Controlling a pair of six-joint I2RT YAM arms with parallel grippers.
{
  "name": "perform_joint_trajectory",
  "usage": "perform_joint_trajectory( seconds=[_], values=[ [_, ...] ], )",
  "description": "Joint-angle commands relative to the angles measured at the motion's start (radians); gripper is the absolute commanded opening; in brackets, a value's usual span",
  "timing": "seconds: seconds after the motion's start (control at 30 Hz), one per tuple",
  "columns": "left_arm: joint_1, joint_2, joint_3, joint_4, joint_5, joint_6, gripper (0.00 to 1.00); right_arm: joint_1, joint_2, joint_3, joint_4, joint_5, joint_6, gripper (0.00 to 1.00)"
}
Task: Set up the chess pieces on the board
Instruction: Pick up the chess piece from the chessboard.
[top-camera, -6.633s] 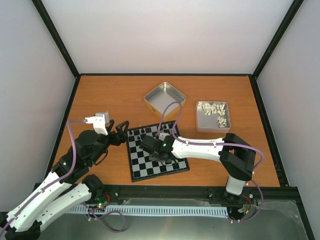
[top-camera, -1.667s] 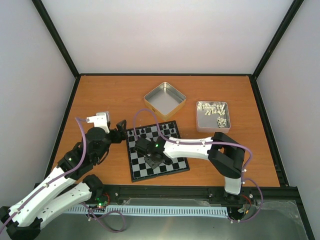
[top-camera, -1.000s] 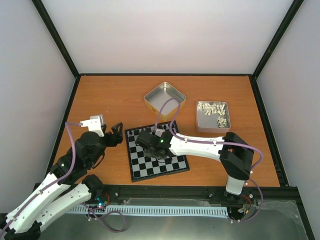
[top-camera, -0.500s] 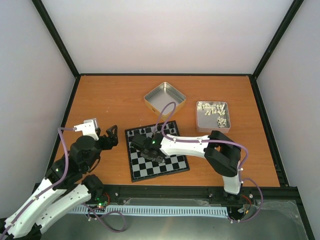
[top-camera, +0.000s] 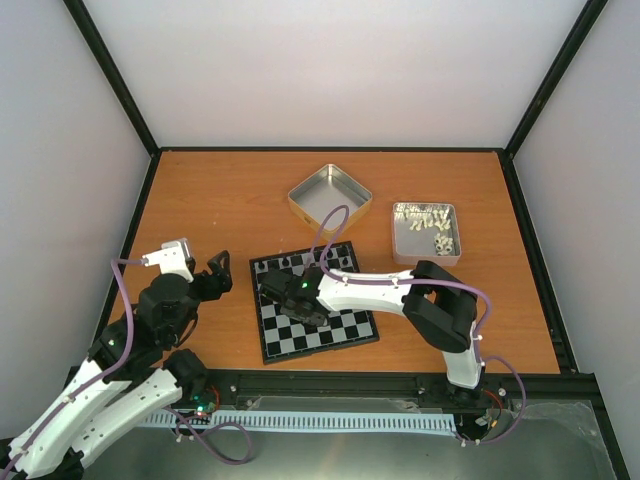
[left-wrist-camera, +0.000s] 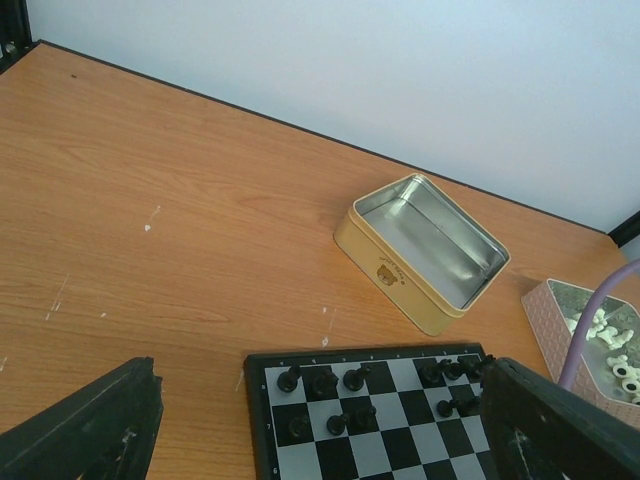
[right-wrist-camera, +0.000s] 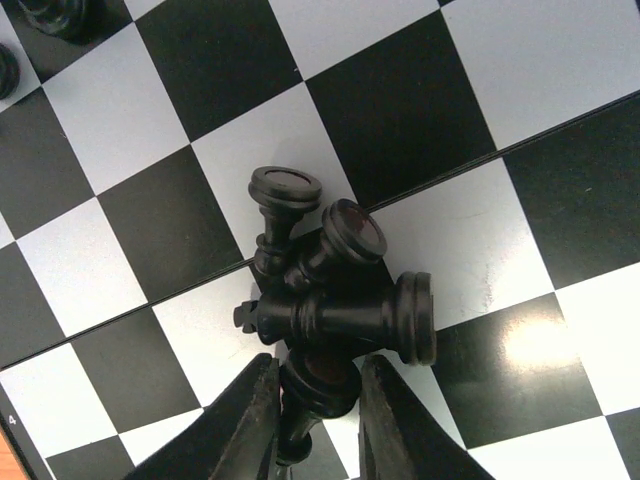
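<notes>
While tin (top-camera: 425, 259) holds pale pieces (top-camera: 430, 226), right hand (right-wrist-camera: 316, 400) grips chess piece (right-wrist-camera: 318, 375), left hand (left-wrist-camera: 325, 420) gapes.

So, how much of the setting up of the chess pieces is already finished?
Done: several black pieces stand on the far rows of the board. In hand: the right fingers flank one piece of a tangled clump lying on the board. Left: sorting that clump and filling the empty squares; the left fingers hang open beside the board.
</notes>
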Motion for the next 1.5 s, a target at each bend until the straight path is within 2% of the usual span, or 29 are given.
perform_joint_trajectory(
  seconds=[0.0, 0.2, 0.37, 0.47, 0.67, 0.73, 1.0, 1.13, 1.3, 1.47],
  values=[
    [0.006, -0.004, 0.038, -0.010, -0.018, -0.007, 0.88, 0.002, 0.020, 0.007, -0.018, 0.009, 0.007, 0.22],
    [0.006, 0.002, 0.041, -0.020, -0.026, -0.018, 0.88, 0.000, 0.023, -0.007, -0.008, -0.001, 0.000, 0.13],
    [0.006, 0.009, 0.034, -0.013, -0.005, -0.021, 0.88, -0.001, -0.014, -0.049, 0.032, 0.005, -0.005, 0.13],
    [0.006, 0.029, 0.023, 0.002, 0.047, -0.046, 0.88, -0.008, -0.072, -0.109, 0.111, 0.013, -0.011, 0.14],
    [0.006, 0.071, -0.068, 0.070, 0.214, -0.139, 0.88, -0.028, -0.197, -0.227, 0.226, 0.000, -0.015, 0.14],
    [0.007, 0.079, -0.113, 0.116, 0.308, -0.145, 0.88, -0.037, -0.233, -0.274, 0.259, -0.014, -0.009, 0.15],
    [0.006, 0.062, -0.325, 0.424, 0.725, -0.028, 0.90, -0.088, -0.397, -0.461, 0.430, -0.091, 0.061, 0.15],
    [0.006, 0.116, -0.372, 0.511, 0.824, -0.017, 0.90, -0.110, -0.466, -0.564, 0.526, -0.126, 0.136, 0.15],
    [0.005, 0.219, -0.441, 0.703, 0.978, -0.037, 0.87, -0.139, -0.516, -0.654, 0.634, -0.168, 0.206, 0.15],
    [-0.006, 0.372, -0.460, 0.817, 1.047, -0.075, 0.76, -0.158, -0.559, -0.702, 0.734, -0.207, 0.230, 0.16]
  ],
)
